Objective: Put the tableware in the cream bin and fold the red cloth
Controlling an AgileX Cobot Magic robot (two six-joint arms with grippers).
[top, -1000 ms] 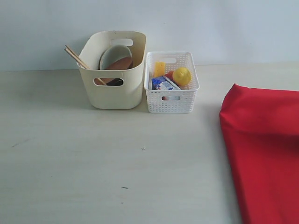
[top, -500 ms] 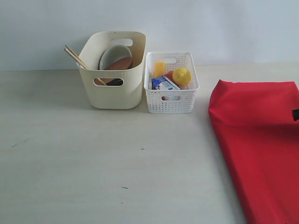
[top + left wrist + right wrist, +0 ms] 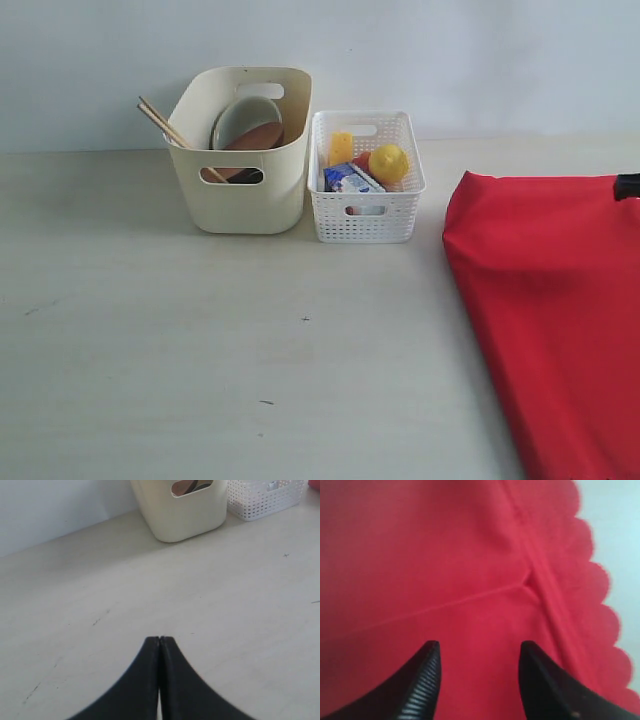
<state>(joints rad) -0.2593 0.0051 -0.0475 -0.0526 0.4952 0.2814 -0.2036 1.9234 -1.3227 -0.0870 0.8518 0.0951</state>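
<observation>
Red cloth [image 3: 550,320] shifted left, pale tabletop [image 3: 250,350]

**White basket of food on the bench**

A white perforated basket [image 3: 365,215] stands on the pale bench [image 3: 250,350], near the plain wall [image 3: 450,60]. It holds a yellow lemon [image 3: 389,163], a yellow cheese block [image 3: 342,147] and a blue-and-white carton [image 3: 352,180].

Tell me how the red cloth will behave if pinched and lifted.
Probably floppy: the red cloth lies flat with soft creases and a folded ridge in the right wrist view, so it should drape and sag from a pinch. Likely light and thin, judging by its scalloped edge. The open right gripper may grab two layers at once.
</observation>
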